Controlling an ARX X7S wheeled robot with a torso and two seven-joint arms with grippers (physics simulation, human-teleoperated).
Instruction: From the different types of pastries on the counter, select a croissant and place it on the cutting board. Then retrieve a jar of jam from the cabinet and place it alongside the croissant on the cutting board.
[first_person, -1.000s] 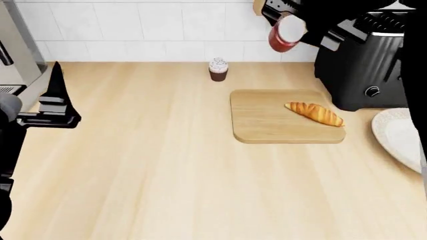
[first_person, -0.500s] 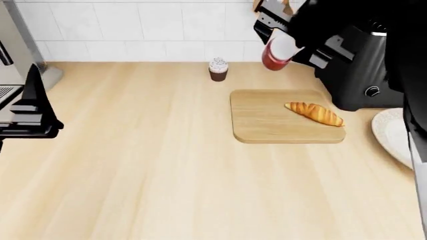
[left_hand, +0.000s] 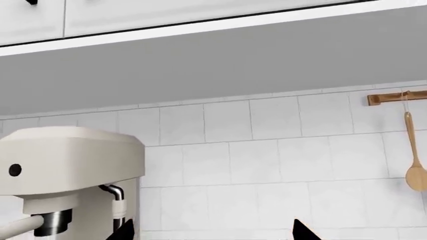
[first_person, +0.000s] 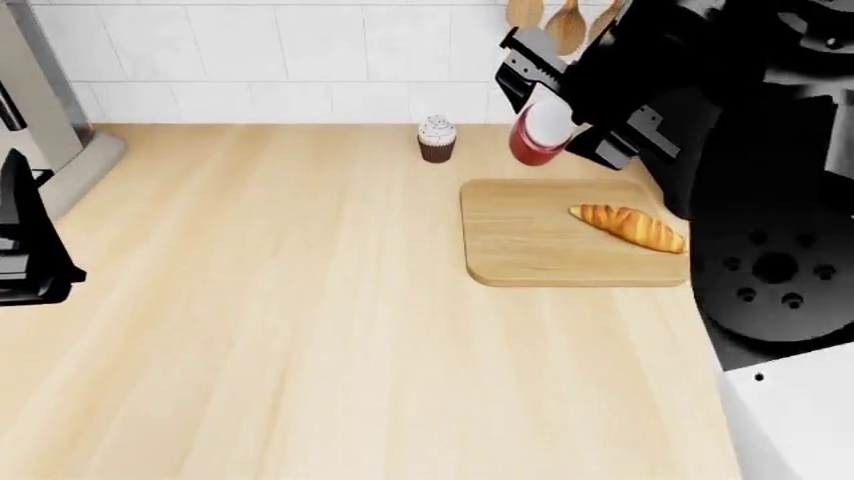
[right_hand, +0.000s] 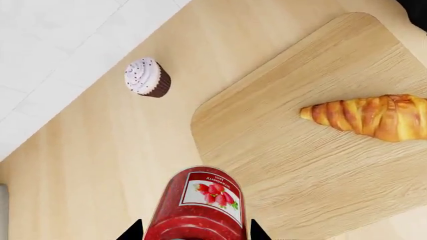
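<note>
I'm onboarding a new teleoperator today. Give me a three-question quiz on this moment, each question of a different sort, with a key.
1. True or false: the croissant lies on the cutting board.
2. What does the right gripper hold? A) cupcake B) jar of strawberry jam C) wooden spoon
3. Fill in: the cupcake stands on the ____, off the board.

Key: 1 true; 2 B, the jam jar, in the air and not yet on the board; 3 counter.
</note>
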